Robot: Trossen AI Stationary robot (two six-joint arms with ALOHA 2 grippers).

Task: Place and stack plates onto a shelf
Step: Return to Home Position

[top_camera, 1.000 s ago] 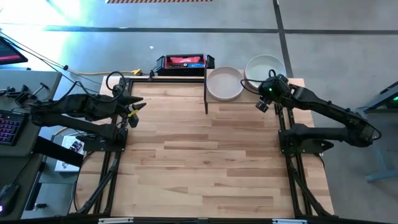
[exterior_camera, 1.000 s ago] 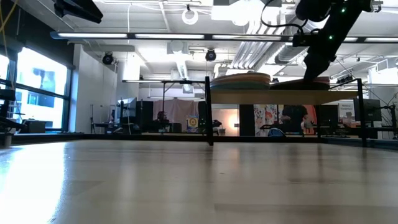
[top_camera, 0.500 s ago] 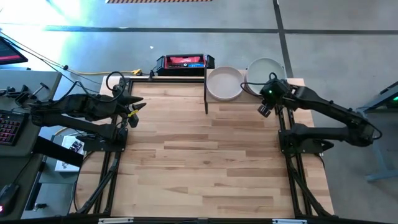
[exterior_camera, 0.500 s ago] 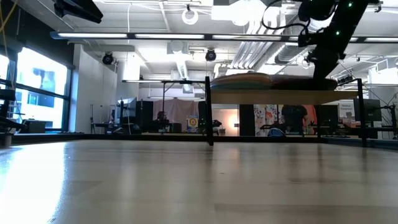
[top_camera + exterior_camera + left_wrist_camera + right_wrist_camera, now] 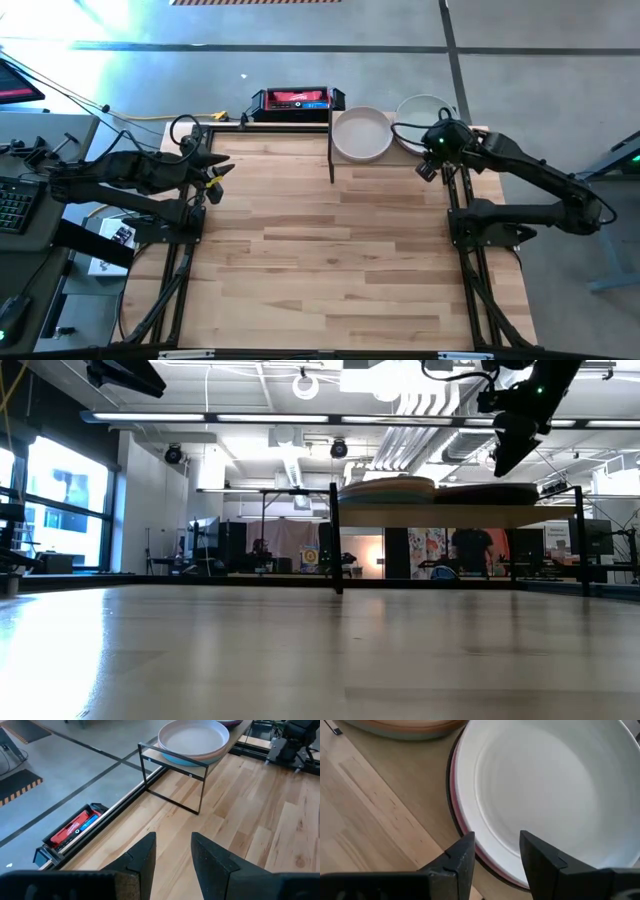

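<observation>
Jaws first: the right jaws are spread apart with nothing held, and the left jaws are likewise parted and empty.

High view: the shelf [image 5: 331, 150] is set at the counter's [image 5: 330, 260] far edge. Two piles of plates are kept on it side by side, a cream-topped left stack [image 5: 362, 133] and a white-topped right stack [image 5: 415, 112]. No loose plates are seen on the counter, so the stacking is judged done. The right arm [image 5: 520, 165] is stretched toward the shelf with its wrist bent down over the right stack's near rim. The left arm [image 5: 130, 172] is folded back well to the shelf's left.

Low view: both stacks are seen lying flat on the shelf board [image 5: 460, 516]. The right jaws are hung just above the right stack [image 5: 500, 493], clear of it, probably so nothing gets nudged on the way out.

Left wrist view: the shelf is looked at from well away, across the counter.

Right wrist view: the white plate [image 5: 550, 785] is nested on a magenta-rimmed plate [image 5: 487, 856]. A sliver of that rim is left showing, so the centring is judged slightly off but stable.
</observation>
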